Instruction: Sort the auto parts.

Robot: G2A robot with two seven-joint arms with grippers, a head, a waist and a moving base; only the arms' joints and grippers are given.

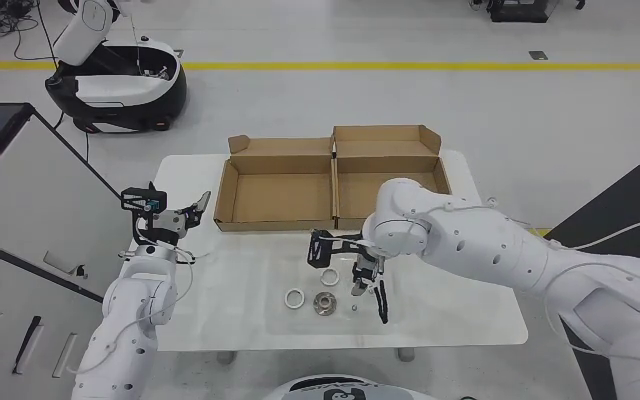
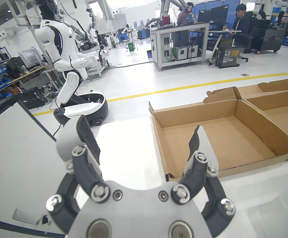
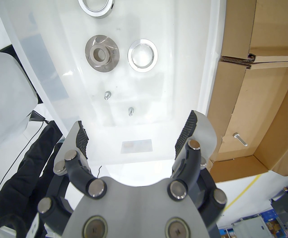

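Observation:
Several metal parts lie on the white table [image 1: 450,300]: a flange [image 3: 102,53], a ring [image 3: 142,55] beside it, a second ring [image 3: 95,6] farther off, and two small bolts [image 3: 107,94] [image 3: 130,111]. From above I see the flange [image 1: 323,303] and both rings [image 1: 329,277] [image 1: 295,298]. My right gripper [image 3: 136,119] [image 1: 368,285] hangs open above the table, just short of the bolts, holding nothing. One long bolt [image 3: 240,139] lies in the right cardboard box [image 1: 390,185]. My left gripper [image 2: 139,126] [image 1: 198,205] is open and empty, raised at the table's left edge beside the left box [image 2: 225,139].
The two open cardboard boxes [image 1: 275,195] stand side by side at the table's back. The table's front edge runs close to the parts. A white panel [image 1: 50,200] stands to the left, and another robot [image 1: 115,85] is on the floor behind.

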